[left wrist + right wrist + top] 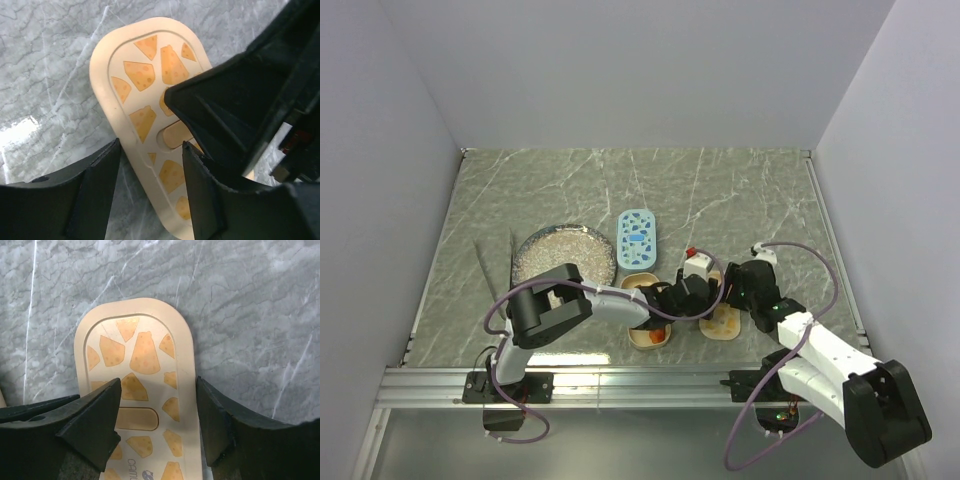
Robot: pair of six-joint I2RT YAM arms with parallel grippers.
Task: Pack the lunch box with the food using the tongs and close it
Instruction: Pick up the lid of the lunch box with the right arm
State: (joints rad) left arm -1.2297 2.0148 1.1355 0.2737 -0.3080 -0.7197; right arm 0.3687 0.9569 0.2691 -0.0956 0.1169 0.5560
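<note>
A cream lid printed with orange cheese wedges (721,324) lies flat on the marble table. Both grippers hover over it, close together. In the left wrist view, my left gripper (150,187) is open across the lid's (145,90) long edge, one finger (95,192) over bare table. My right gripper (157,415) is open too, its left finger (95,422) above the lid (135,357) and its right finger beyond the rim. Small orange and dark food chunks (653,338) sit in an oval tub (636,341). The thin tongs (480,266) lie far left.
A second cream tub (638,283) shows partly behind the left arm. A blue patterned lid (638,238) and a round silvery speckled plate (565,252) lie farther back. The right gripper's black body (240,100) crowds the left wrist view.
</note>
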